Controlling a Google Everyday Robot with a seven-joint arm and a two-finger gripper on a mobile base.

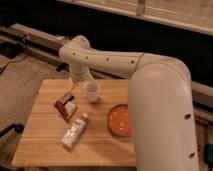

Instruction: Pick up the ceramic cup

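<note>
The ceramic cup [92, 92] is small, plain white and handleless. It stands upright on the wooden table [45, 145], near the back middle. My white arm reaches over the table from the right, bends at the back left and comes down toward the cup. The gripper [81, 81] is at the arm's lower end, just left of and slightly behind the cup. Whether it touches the cup cannot be told.
A shallow orange bowl [120, 121] sits right of the cup, partly behind my arm. A white labelled bottle [74, 131] lies on its side at the front. A brown snack packet [65, 104] lies left of the cup. A dark rail [30, 35] runs behind the table.
</note>
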